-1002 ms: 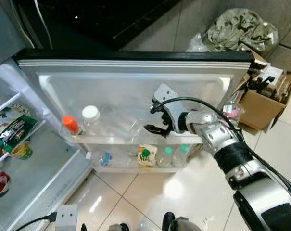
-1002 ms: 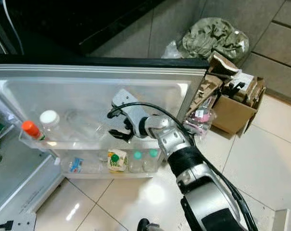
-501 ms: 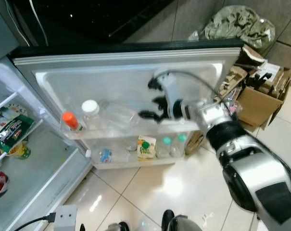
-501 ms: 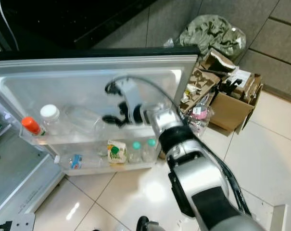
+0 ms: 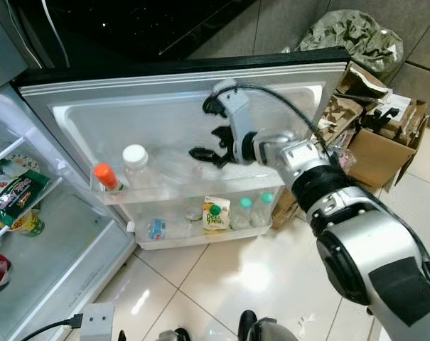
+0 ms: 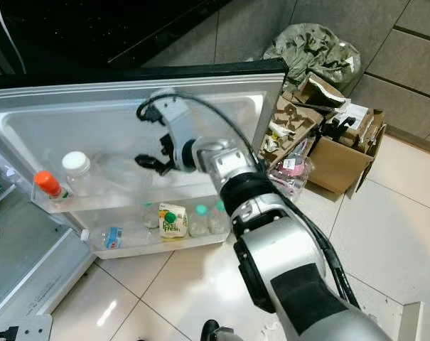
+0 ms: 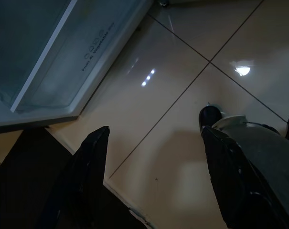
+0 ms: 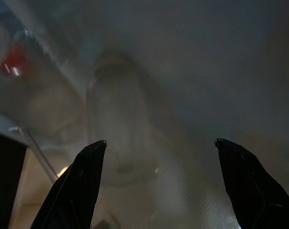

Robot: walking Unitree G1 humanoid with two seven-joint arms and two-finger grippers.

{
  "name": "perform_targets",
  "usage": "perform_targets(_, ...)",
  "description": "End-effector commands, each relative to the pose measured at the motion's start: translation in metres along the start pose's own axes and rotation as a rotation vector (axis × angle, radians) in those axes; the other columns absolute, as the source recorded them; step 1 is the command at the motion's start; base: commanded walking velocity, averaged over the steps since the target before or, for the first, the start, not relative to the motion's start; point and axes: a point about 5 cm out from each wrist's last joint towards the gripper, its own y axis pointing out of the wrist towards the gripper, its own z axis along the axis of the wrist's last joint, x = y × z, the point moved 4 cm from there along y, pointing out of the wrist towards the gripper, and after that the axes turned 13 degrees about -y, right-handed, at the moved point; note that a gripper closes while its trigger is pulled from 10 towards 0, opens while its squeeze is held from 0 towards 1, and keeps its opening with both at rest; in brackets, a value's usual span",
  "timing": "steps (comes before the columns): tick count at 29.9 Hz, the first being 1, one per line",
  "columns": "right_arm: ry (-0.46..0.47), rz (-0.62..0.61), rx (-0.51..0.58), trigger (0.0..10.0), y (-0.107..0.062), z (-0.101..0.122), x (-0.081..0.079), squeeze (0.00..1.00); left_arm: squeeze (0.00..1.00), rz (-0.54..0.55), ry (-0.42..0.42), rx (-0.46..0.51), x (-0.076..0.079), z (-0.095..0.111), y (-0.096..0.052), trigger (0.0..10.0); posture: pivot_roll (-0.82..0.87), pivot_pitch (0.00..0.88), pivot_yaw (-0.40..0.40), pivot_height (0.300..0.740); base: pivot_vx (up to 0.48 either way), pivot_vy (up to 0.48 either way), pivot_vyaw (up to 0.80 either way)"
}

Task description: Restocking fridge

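Observation:
The fridge door point(image 5: 129, 114) stands open with two shelves. On the upper shelf are a red-capped bottle point(image 5: 104, 176), a white-capped bottle point(image 5: 135, 160) and a clear bottle point(image 5: 173, 167) lying on its side. The lower shelf holds a blue-labelled bottle point(image 5: 156, 229), a green-capped carton point(image 5: 215, 213) and two green-capped bottles point(image 5: 247, 210). My right gripper point(image 5: 206, 145) hangs open just above the clear bottle point(image 8: 115, 124), holding nothing. In its wrist view the right gripper point(image 8: 159, 143) has its fingers wide apart. My left gripper point(image 7: 156, 132) hangs open over the floor tiles.
The fridge interior point(image 5: 15, 192) with food packets on its shelves lies at the left. Cardboard boxes point(image 5: 378, 153) and a green bag point(image 5: 357, 39) crowd the floor right of the door. The top of my left gripper is above the tiles near my feet.
My right gripper has moved up and to the left along the door, from the upper shelf's right part to above the clear bottle. It stayed open.

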Motion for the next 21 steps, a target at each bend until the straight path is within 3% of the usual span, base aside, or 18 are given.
perform_targets(1, 0.009, -0.001, -0.01, 10.0, 0.004, -0.005, -0.005, 0.0, 0.0, 0.032, 0.018, -0.045, -0.014, -0.015, -0.007, 10.0, 0.02, 0.322, -0.024, 0.71, 0.0, 0.0, 0.0)
perform_targets(16, -0.007, -0.086, -0.039, 10.0, 0.014, -0.005, -0.009, 0.0, 0.0, 0.037, 0.02, -0.047, -0.016, -0.017, -0.009, 10.0, 0.03, 0.334, -0.033, 0.71, 0.0, 0.0, 0.0)
perform_targets(18, -0.013, -0.06, -0.044, 10.0, 0.017, -0.007, -0.017, 0.0, 0.0, 0.043, 0.019, -0.049, -0.018, -0.018, -0.011, 10.0, 0.04, 0.34, -0.036, 0.71, 0.0, 0.0, 0.0)
perform_targets(19, -0.042, 0.008, -0.027, 10.0, 0.021, -0.004, -0.028, 0.0, 0.0, 0.047, 0.019, -0.05, -0.019, -0.019, -0.011, 10.0, 0.04, 0.34, -0.036, 0.71, 0.0, 0.0, 0.0)
perform_targets(21, -0.054, 0.028, -0.022, 10.0, 0.022, -0.004, -0.031, 0.0, 0.0, 0.048, 0.02, -0.05, -0.019, -0.019, -0.012, 10.0, 0.04, 0.34, -0.036, 0.71, 0.0, 0.0, 0.0)
